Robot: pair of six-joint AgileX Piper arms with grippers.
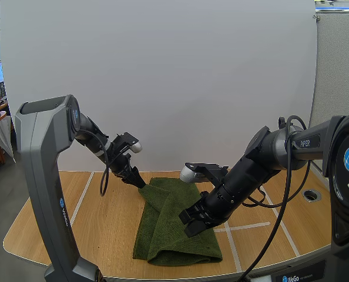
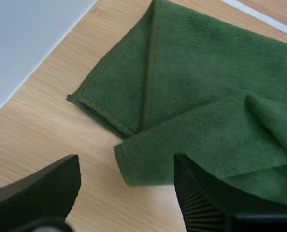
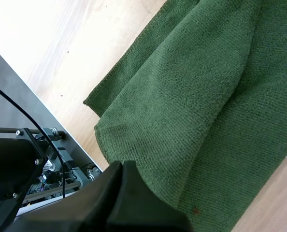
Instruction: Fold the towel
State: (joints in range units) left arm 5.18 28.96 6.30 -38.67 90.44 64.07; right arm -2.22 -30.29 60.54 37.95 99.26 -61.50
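Observation:
A dark green towel (image 1: 174, 220) lies folded in loose layers on the wooden table (image 1: 101, 226). My left gripper (image 1: 138, 179) hovers at the towel's far left corner. In the left wrist view the left gripper (image 2: 128, 166) is open, its fingers (image 2: 42, 193) standing apart over a folded corner of the towel (image 2: 192, 92) that rests on the wood. My right gripper (image 1: 190, 222) is above the near part of the towel. Seen from the right wrist, the right gripper (image 3: 126, 165) is one dark wedge, shut above the towel's (image 3: 196, 96) upper layer.
White tape lines (image 1: 248, 226) mark the table to the right of the towel. A round cable hole (image 1: 311, 195) sits near the table's right edge. Bare wood (image 1: 107, 205) lies left of the towel, and the table's front edge runs just below it.

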